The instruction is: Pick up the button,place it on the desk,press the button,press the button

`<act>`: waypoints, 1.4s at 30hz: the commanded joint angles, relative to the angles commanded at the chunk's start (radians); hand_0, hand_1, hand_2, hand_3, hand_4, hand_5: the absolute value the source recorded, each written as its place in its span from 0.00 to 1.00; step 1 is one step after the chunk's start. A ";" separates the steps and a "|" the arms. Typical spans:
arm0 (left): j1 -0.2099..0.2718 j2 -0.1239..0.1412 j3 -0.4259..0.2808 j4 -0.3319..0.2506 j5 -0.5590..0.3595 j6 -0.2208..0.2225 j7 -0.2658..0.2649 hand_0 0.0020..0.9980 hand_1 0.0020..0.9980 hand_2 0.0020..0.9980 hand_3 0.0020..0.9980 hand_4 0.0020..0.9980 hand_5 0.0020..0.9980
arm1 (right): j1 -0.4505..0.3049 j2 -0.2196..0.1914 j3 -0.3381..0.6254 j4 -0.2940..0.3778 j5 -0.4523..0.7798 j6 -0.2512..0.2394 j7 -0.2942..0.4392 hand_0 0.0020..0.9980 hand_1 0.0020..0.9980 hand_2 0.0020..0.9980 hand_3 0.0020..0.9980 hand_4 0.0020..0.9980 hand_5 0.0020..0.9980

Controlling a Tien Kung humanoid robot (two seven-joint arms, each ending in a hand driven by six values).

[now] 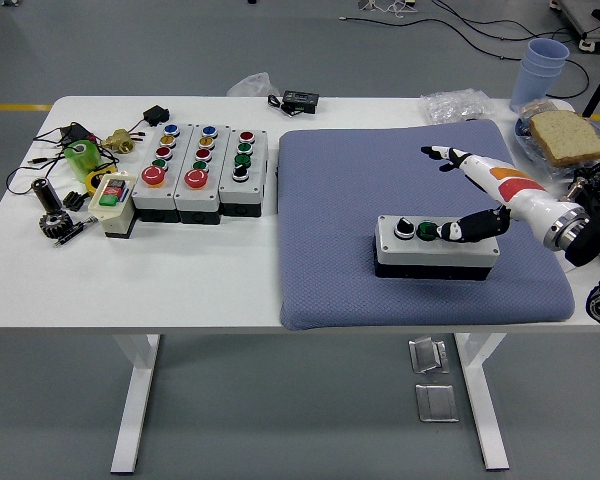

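Head view showed your right hand (480, 195) spread wide, thumb pressing the button box (437, 246); an off-centre push could skid it.

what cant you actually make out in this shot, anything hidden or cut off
- Head view: the right hand has a dark finger lying over the button box, hiding its right-most button; whether it presses down is unclear.
- The right arm runs off the picture's right edge.
- The left arm is out of frame.
- The small parts at the table's left end are too small to identify.
- The sandwich hides what it rests on.
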 joint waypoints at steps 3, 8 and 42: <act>0.001 0.000 -0.002 0.000 0.002 0.000 0.000 0.53 0.42 0.42 0.43 0.25 0.51 | -0.009 -0.006 0.014 0.006 0.015 -0.005 -0.001 0.88 0.78 0.85 0.92 0.90 0.14; 0.005 0.000 -0.005 0.000 0.010 -0.001 0.001 0.53 0.42 0.42 0.43 0.25 0.51 | -0.026 -0.018 0.038 0.022 0.057 -0.013 -0.002 0.86 0.76 0.82 0.90 0.87 0.16; 0.013 0.000 0.004 0.000 0.015 -0.007 0.001 0.53 0.42 0.42 0.43 0.25 0.51 | -0.122 -0.076 0.109 0.080 0.184 -0.210 -0.039 0.35 0.25 0.45 0.76 0.65 0.17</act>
